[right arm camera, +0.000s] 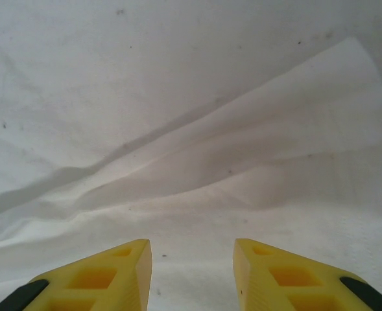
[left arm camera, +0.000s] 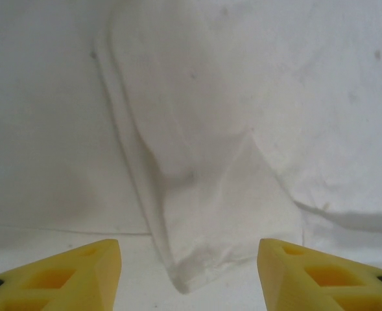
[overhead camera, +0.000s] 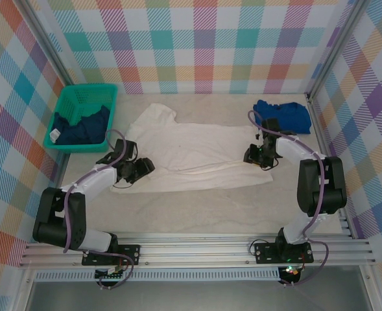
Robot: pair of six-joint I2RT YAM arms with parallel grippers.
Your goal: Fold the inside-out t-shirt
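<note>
The inside-out t-shirt (overhead camera: 197,152) lies spread flat across the middle of the table, white and creased, one sleeve pointing to the far left. My left gripper (overhead camera: 143,170) sits low at the shirt's near left edge. In the left wrist view my left gripper (left arm camera: 189,249) is open, its yellow fingers (left arm camera: 80,272) well apart, and a folded corner of the shirt (left arm camera: 197,259) lies loose between them. My right gripper (overhead camera: 254,155) hovers over the shirt's right end. Seen from the right wrist, my right gripper (right arm camera: 191,245) is open, with only flat white cloth (right arm camera: 191,162) under the gap.
A green basket (overhead camera: 90,89) at the far left holds a dark navy garment (overhead camera: 83,126). A bright blue folded shirt (overhead camera: 283,115) lies at the far right, just behind my right arm. Checked walls and metal posts close in the table on three sides.
</note>
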